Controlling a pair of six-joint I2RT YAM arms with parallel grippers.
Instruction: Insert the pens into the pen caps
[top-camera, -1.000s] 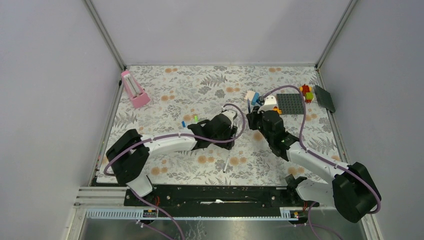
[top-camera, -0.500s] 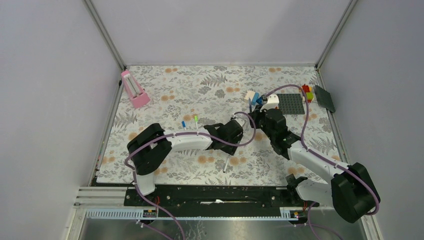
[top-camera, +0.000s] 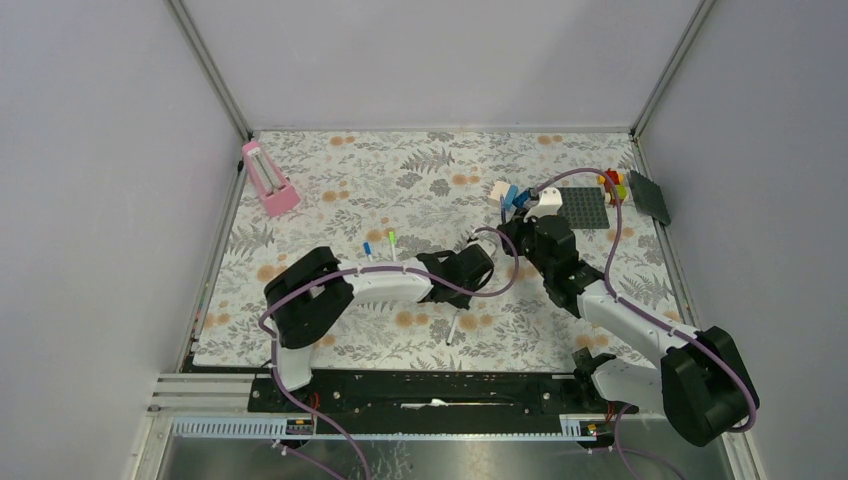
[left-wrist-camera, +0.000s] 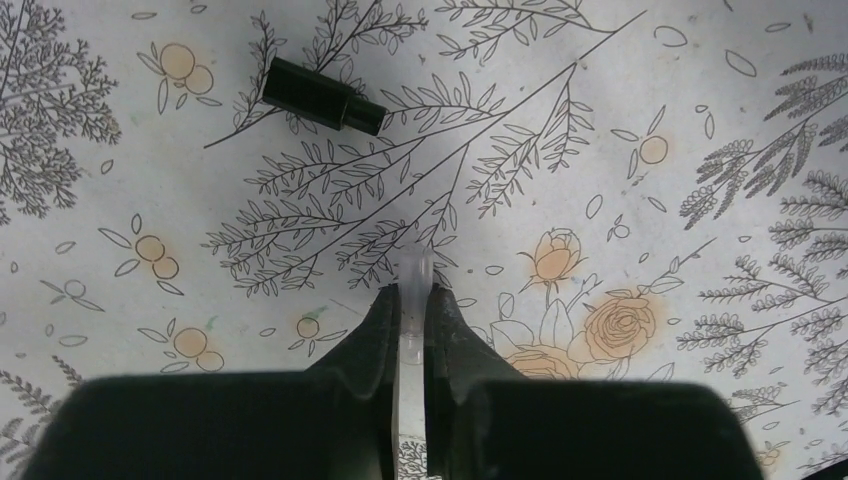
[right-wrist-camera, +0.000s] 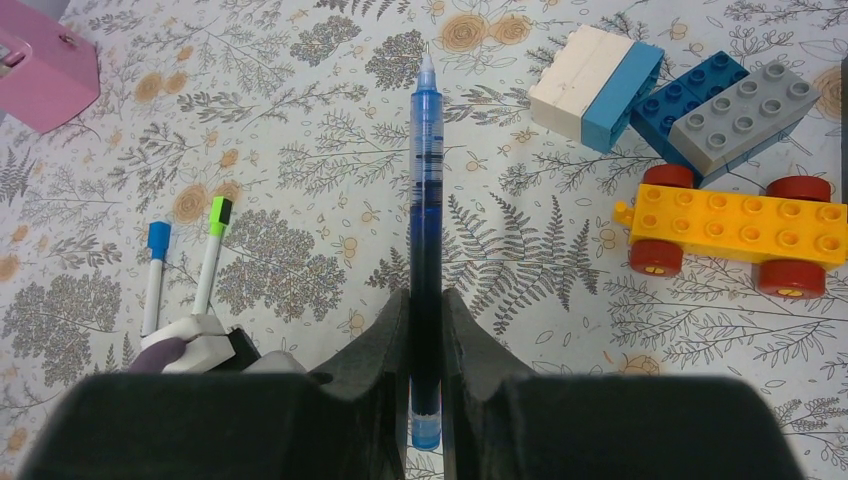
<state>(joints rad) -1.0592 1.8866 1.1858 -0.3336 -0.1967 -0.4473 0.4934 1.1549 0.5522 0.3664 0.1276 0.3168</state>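
Blue pen (right-wrist-camera: 428, 200) clamped in right gripper (right-wrist-camera: 426, 305), tip forward; left gripper (left-wrist-camera: 413, 310) clenched on thin whitish tube (left-wrist-camera: 414, 272); black cap (left-wrist-camera: 322, 95) lying apart on mat (left-wrist-camera: 620, 90)

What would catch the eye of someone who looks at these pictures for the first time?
The translucent dark blue plastic pen, uncapped, stands out most: the right arm's fingers pinch it in the centre of the right wrist view, tip pointing away. To its right stands a yellow toy-brick car with red wheels. The left arm's fingers pinch a thin whitish piece, with a small black plastic cap lying beyond them.
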